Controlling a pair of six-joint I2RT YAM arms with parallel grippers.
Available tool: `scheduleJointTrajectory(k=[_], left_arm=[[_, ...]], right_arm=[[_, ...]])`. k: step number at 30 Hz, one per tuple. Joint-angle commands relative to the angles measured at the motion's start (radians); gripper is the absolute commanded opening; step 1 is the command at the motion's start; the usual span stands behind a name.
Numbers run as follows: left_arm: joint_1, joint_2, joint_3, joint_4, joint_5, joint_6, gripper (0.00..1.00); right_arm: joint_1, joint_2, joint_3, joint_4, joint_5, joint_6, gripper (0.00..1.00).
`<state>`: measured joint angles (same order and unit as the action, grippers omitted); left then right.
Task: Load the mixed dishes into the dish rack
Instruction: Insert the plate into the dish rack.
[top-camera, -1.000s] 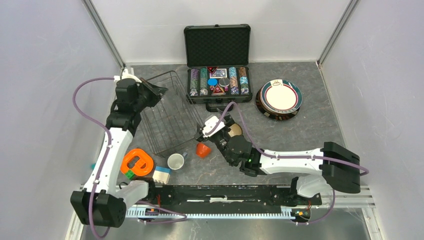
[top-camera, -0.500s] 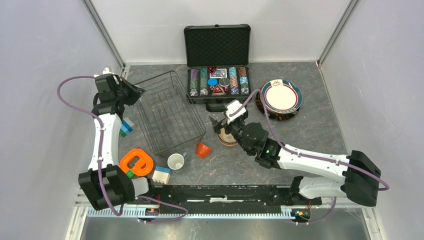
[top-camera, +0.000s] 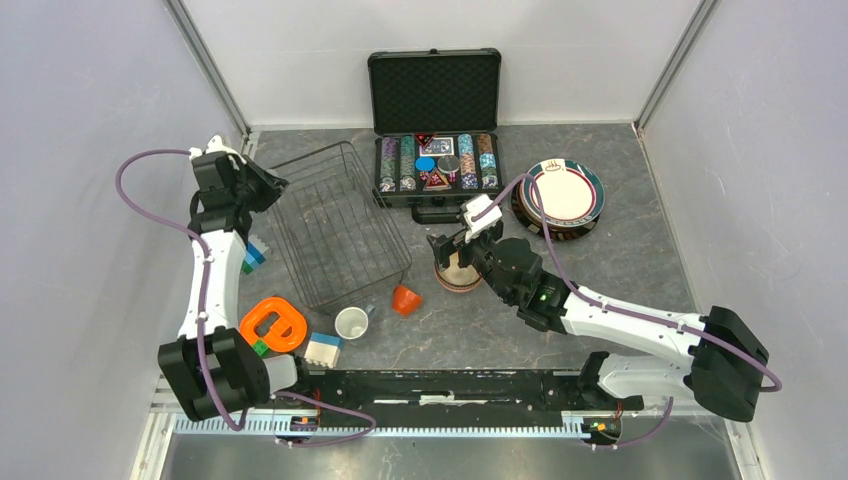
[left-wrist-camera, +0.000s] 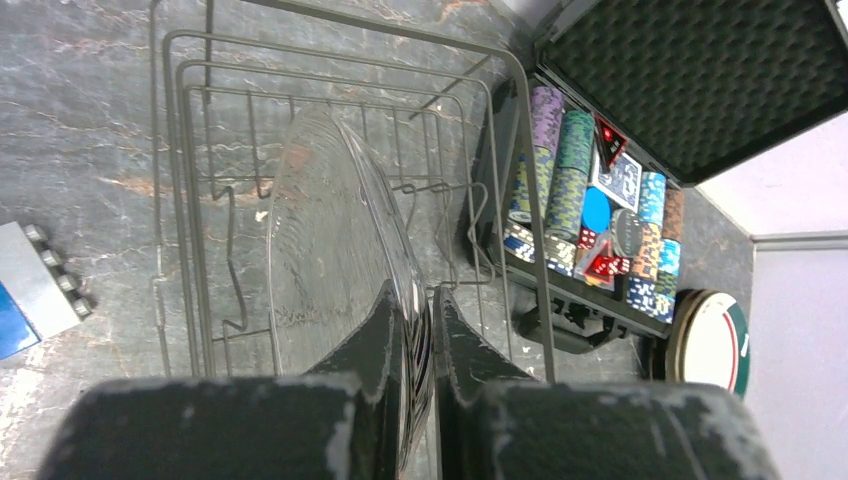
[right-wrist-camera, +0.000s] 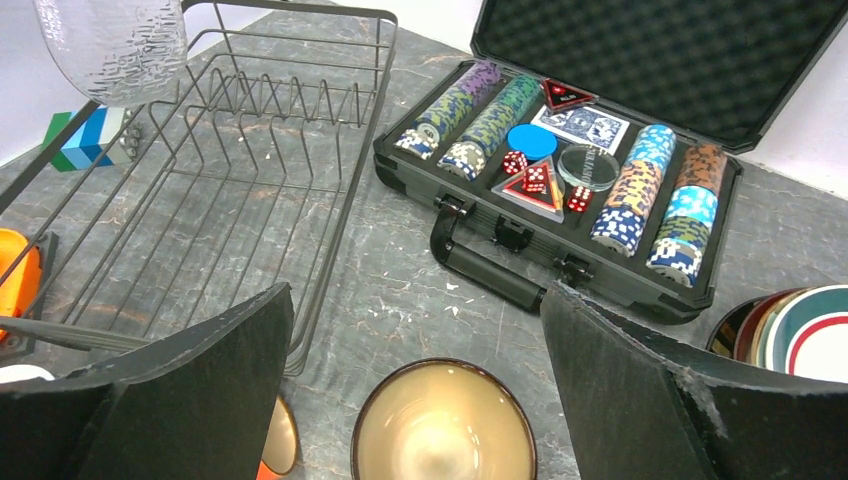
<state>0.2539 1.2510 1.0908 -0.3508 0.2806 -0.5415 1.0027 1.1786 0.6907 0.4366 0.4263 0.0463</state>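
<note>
Left wrist view: left gripper (left-wrist-camera: 420, 300) clamped on clear plate (left-wrist-camera: 330, 230), edge-up above dish rack (top-camera: 335, 225), not yet seated. Right gripper (right-wrist-camera: 415, 320) spread wide over tan bowl (right-wrist-camera: 443, 430). Plate stack (top-camera: 562, 197), white cup (top-camera: 351, 323), orange cup (top-camera: 405, 299) on table, unloaded.

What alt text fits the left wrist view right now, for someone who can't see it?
The left fingers pinch the rim of a clear glass plate, held on edge over the wire dish rack. An open poker chip case sits right of the rack, a stack of plates at the frame's right edge.
</note>
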Motion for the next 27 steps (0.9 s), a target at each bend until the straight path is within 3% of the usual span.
scheduleJointTrajectory(k=[1, 9, 13, 20, 27], left_arm=[[0.007, -0.046, -0.062, 0.114, -0.054, 0.065, 0.02], [0.007, -0.029, -0.24, 0.413, -0.069, -0.066, 0.02], [0.007, -0.015, -0.262, 0.432, -0.098, -0.057, 0.03], [0.007, -0.032, -0.281, 0.416, -0.123, 0.003, 0.25], [0.007, -0.012, -0.263, 0.345, -0.123, 0.036, 0.38]], right_arm=[[-0.007, -0.025, -0.002, 0.021, -0.024, 0.033, 0.98], [-0.012, -0.009, 0.006, 0.01, -0.045, 0.043, 0.98], [-0.013, -0.012, 0.003, -0.001, -0.047, 0.045, 0.98], [-0.014, -0.012, -0.002, -0.006, -0.048, 0.052, 0.98], [-0.018, -0.006, 0.001, -0.011, -0.05, 0.054, 0.98]])
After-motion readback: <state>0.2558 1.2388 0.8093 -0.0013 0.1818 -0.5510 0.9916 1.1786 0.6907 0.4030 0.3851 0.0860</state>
